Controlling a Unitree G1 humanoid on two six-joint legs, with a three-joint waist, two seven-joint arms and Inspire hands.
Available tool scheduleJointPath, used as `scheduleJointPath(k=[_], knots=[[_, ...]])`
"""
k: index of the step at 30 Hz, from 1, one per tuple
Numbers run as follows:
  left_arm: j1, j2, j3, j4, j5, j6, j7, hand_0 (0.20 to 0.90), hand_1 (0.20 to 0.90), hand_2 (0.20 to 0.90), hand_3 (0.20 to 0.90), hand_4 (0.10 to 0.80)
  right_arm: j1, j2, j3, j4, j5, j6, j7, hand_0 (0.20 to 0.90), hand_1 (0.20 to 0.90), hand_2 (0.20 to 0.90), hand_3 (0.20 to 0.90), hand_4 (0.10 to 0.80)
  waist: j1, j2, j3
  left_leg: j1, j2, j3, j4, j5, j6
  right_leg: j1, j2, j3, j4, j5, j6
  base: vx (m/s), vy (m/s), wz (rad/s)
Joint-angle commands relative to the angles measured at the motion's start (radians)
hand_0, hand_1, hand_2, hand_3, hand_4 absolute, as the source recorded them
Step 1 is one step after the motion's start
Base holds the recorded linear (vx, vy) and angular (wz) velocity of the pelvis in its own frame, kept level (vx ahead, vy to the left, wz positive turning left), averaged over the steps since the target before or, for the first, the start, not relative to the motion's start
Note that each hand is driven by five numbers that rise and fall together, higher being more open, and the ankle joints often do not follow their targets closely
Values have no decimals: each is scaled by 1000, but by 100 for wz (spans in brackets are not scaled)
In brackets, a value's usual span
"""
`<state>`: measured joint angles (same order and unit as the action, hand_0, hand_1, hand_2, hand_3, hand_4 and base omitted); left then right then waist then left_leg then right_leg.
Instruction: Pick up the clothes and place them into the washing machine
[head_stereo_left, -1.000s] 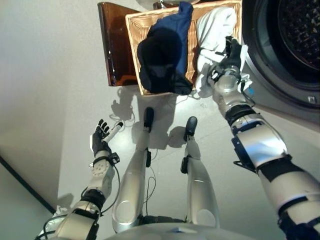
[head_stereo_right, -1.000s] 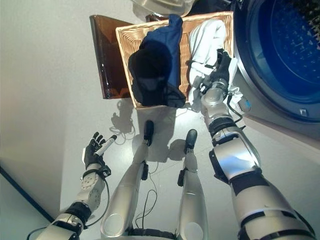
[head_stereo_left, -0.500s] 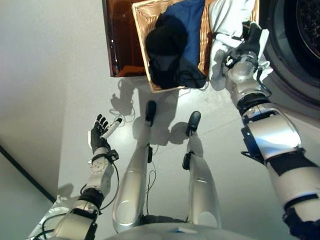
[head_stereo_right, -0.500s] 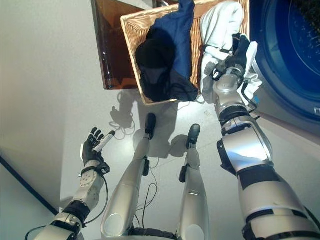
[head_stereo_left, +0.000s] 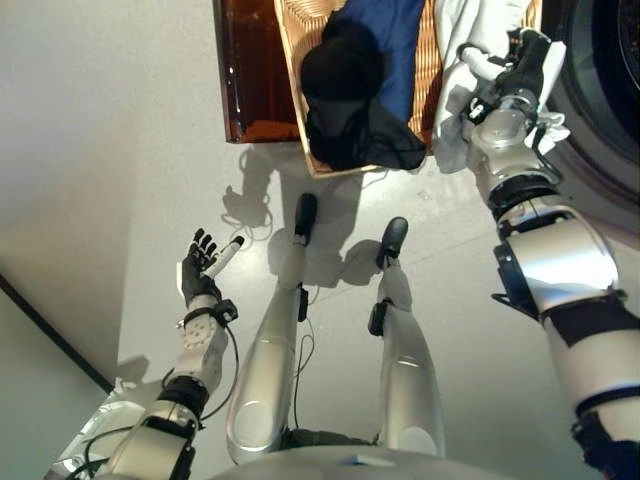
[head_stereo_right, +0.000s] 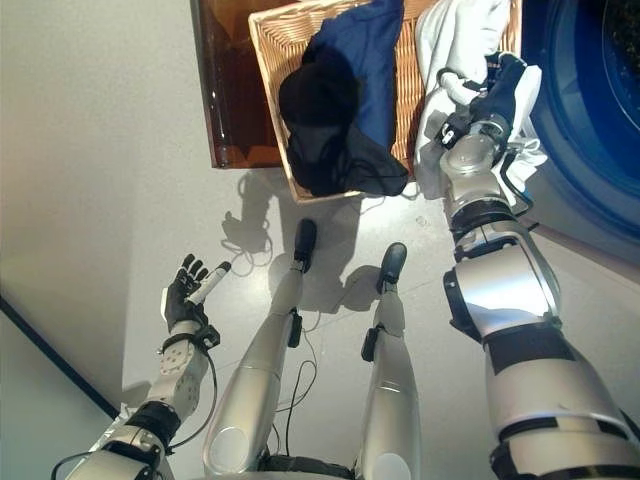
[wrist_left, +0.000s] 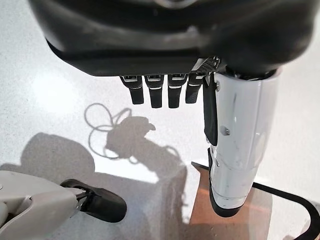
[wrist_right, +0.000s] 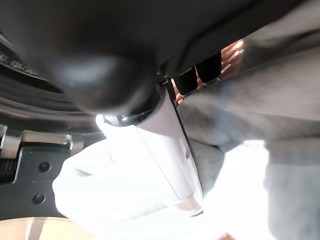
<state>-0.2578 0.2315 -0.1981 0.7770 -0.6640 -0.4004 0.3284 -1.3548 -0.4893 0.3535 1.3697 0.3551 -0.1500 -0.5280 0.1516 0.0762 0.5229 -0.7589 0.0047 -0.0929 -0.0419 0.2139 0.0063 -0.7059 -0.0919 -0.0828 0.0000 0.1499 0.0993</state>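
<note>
White garment (head_stereo_right: 452, 60) is at the right hand (head_stereo_right: 497, 92) — fingers still mostly open, just starting to close on the cloth, thumb laid over it, as the right wrist view also shows w/ pale fabric (wrist_right: 150, 200) filling the space past the thumb. Cloth hangs both sides of the hand: one fold trails down past the wrist toward the floor, the upper part drapes over the basket's near-side rim. Just left of the hand sits the wicker basket (head_stereo_right: 272, 60), holding a blue garment (head_stereo_right: 365, 55) and, on top of that, a black garment (head_stereo_right: 320, 110) that spills over the basket's front edge. Basket rests on a brown, glossy stand (head_stereo_right: 225, 90), further left of the hand. Right of the hand, close by, is the washing machine's round door opening (head_stereo_right: 590, 110) w/ a blue-lit drum inside; white cloth is outside it, not in the drum.

Left hand (head_stereo_left: 200, 275) hangs low, well apart from all the clothes — fingers straight and relaxed, holding nothing, over bare pale floor (head_stereo_left: 110, 150).
</note>
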Motion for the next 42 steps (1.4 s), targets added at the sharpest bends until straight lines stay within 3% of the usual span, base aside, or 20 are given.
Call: scheduleJointPath(k=[1, 8, 22, 29, 42], knots=[[67, 24, 21, -19, -28, -48, 32, 900, 900, 900, 900, 800, -81, 1, 74, 9, -49, -6, -13, 200, 200, 200, 200, 300, 9, 72, -5, 32, -29, -6, -45, -9, -73, 25, 4, 91, 124, -110, 15, 0, 0, 0], [67, 18, 29, 32, -23, -46, 33, 900, 900, 900, 900, 800, -43, -7, 57, -18, -52, -14, -22, 200, 200, 200, 200, 300, 3, 69, -25, 63, -28, -1, -45, -15, -72, 51, 9, 96, 124, -113, 14, 0, 0, 0], [41, 10, 84, 286, -2, -26, 40, 900, 900, 900, 900, 800, 121, -6, -22, -252, 6, -94, -21, 200, 200, 200, 200, 300, -37, 32, -82, 158, -9, 23, -45, -33, -74, 130, 15, 111, 113, -111, 9, 7, -11, -4], [61, -2, 102, 311, -6, -23, 33, 900, 900, 900, 900, 800, 276, 38, -151, -398, 181, -200, -15, 200, 200, 200, 200, 300, -51, 34, -114, 201, 0, 46, -45, -44, -71, 163, 18, 125, 109, -117, 6, 6, -10, -8], [89, -31, 102, 298, 9, -19, 30, 900, 900, 900, 900, 800, 556, 159, -283, -614, 441, -335, 90, 200, 200, 200, 200, 300, -64, 55, -165, 260, 2, 68, -45, -65, -66, 215, 11, 135, 99, -126, 7, 16, 0, -8]])
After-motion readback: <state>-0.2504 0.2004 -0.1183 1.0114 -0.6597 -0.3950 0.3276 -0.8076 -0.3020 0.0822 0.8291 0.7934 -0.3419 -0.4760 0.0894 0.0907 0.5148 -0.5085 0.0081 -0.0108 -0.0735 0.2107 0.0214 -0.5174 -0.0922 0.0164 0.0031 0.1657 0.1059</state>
